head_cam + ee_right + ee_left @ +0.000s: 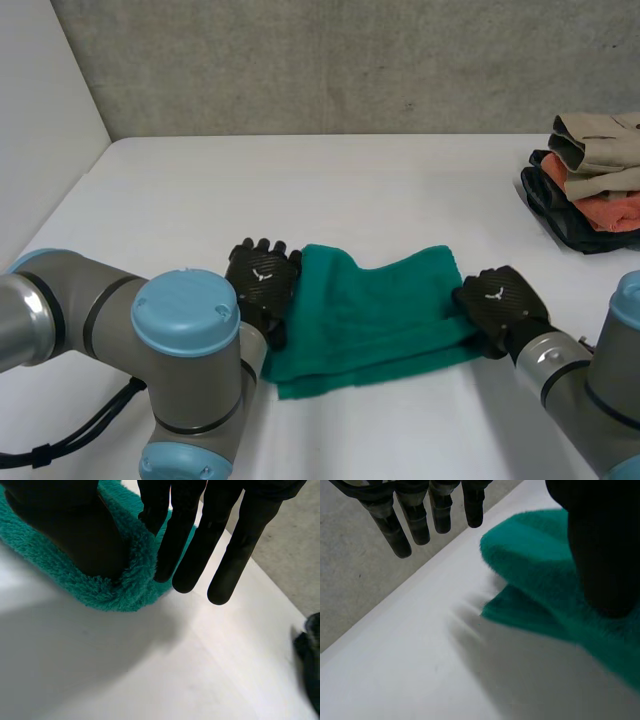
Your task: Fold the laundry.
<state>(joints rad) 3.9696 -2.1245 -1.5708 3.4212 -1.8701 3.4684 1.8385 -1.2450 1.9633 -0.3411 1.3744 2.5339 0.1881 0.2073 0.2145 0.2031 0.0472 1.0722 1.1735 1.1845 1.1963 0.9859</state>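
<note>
Two hands are set at opposite ends of a green towel (380, 310) that lies near the front edge of the bench (300, 190), already doubled over once, with a lower layer showing along its near side.

The left hand (262, 278) is placed at the towel's left end. Its fingers (420, 525) are held straight and spread, clear of the cloth, while its thumb (605, 555) is laid on the raised, fluffy edge. Nothing is gripped there.

The right hand (497, 300) is placed at the towel's right end. In the right wrist view the plush edge is seen bunched between that hand's thumb and its straight fingers, so it is judged to be pinched.

The step in hand is judged to be a further fold of the towel, taken from its two ends. For the next move the left end would first need to be pinched too. Both ends could then be lifted together and carried across, so that the layers are kept aligned and not dragged askew.

Farther off, at the bench's far right, a stack of folded laundry (595, 185) is seen, well apart from the towel. The finished towel would presumably be added to it.
</note>
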